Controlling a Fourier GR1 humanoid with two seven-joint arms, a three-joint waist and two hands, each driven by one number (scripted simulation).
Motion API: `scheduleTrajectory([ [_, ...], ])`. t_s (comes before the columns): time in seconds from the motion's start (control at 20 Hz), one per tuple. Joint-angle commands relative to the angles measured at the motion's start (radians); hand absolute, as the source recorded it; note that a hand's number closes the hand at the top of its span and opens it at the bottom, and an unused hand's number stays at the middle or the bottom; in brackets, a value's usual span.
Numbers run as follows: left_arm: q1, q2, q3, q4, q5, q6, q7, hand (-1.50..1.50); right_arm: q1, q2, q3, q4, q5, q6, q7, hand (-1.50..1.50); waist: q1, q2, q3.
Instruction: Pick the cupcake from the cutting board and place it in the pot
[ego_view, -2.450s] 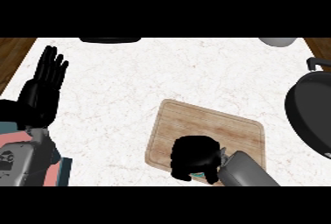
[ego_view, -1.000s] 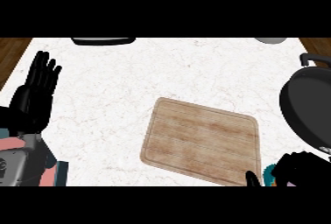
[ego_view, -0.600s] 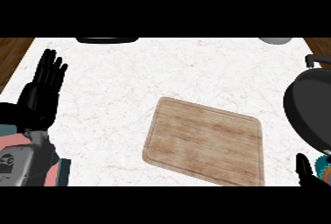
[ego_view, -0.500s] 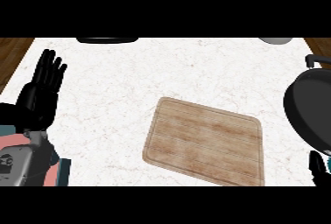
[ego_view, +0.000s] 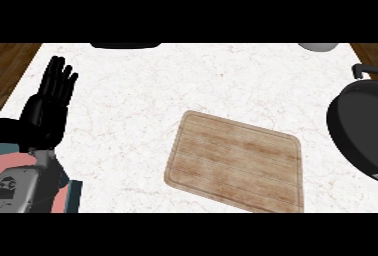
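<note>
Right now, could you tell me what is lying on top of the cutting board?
Nothing shows on the cutting board: its wooden top is bare, with no cupcake. The pot at the right edge is cut off by the frame, so its inside cannot be judged.

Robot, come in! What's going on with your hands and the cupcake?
Left hand open, resting at left. Right hand out of view. Cutting board bare, no cupcake visible. Pot at right edge.

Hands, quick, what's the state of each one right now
Left hand: open, fingers straight up, resting at the view's left edge, holding nothing.
Right hand: not in view, so its state cannot be told.
</note>
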Motion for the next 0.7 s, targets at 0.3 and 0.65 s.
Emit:
scheduleTrajectory([
  [0.3,-0.025,-0.014,-0.004,0.001,-0.01,-0.003,0.018,0.0,-0.224,-0.169,0.006,0.643,0.031,-0.187,-0.322,1.5,0.016,0.004,0.0],
  [0.65,-0.018,-0.018,0.015,0.03,-0.006,-0.021,-0.03,0.0,-0.353,-0.254,0.089,0.964,0.146,-0.262,-0.339,1.5,0.018,0.006,0.0],
])
